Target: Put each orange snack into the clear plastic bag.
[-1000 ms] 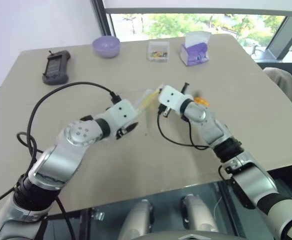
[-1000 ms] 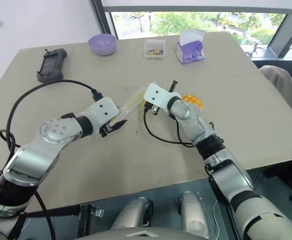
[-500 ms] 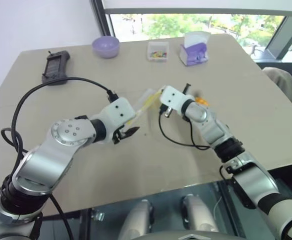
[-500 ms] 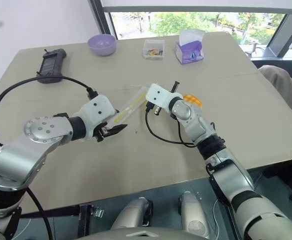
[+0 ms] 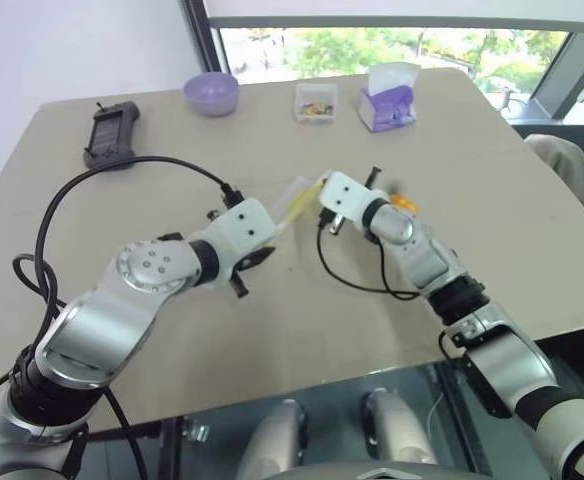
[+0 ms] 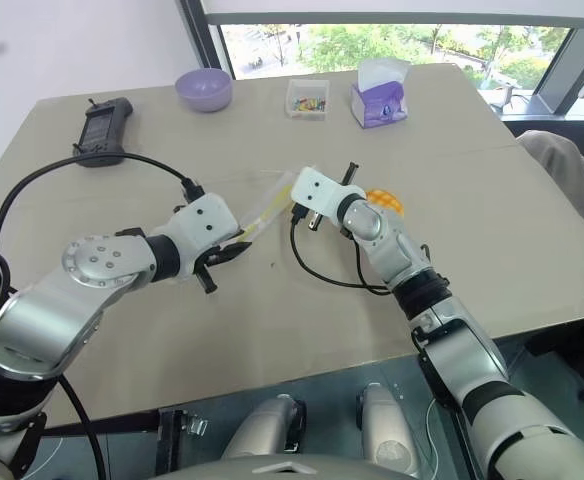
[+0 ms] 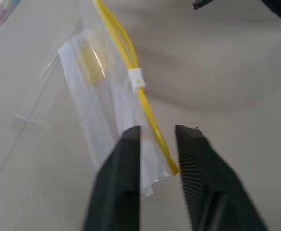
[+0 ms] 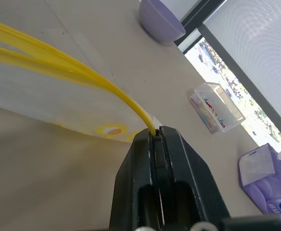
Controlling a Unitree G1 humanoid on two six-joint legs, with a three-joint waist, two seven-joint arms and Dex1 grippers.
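The right gripper [image 8: 156, 137] pinches the clear plastic bag [image 7: 107, 103]; the left gripper [image 7: 157, 139] straddles its corner, grip unclear; the orange snack [image 6: 385, 202] waits outside.

— Bag condition? 
— The clear plastic bag [image 7: 107, 91] is held up off the table, stretched and tilted, its yellow seal strip [image 7: 131, 57] along the upper edge. 
— Snack? 
— The orange snack [image 6: 385, 202] is seen lying on the table, outside the bag.
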